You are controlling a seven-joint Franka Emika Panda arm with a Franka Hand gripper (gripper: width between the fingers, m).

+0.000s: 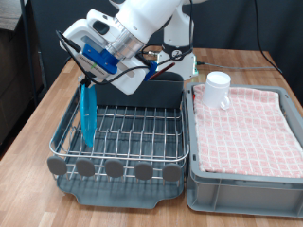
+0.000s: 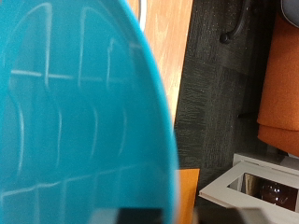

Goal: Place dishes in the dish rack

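Note:
My gripper (image 1: 92,74) is over the dish rack (image 1: 133,144), near its side at the exterior view's left. It is shut on the top edge of the bright-blue plate (image 1: 87,115). The plate stands on edge and reaches down between the rack's wires. In the wrist view the plate (image 2: 75,121) fills most of the picture and mirrors the wire grid. The white mug (image 1: 218,90) stands upside down on the checked cloth (image 1: 248,128), apart from the gripper. The wooden spoon's brown handle shows just behind the gripper.
The lighter grey bin (image 1: 246,184) lined with the cloth stands against the rack on the exterior view's right. The rack's tall grey back compartment (image 1: 156,92) is just behind the gripper. Round grey tabs (image 1: 114,169) line the rack's front. The wooden table (image 1: 38,123) lies around both.

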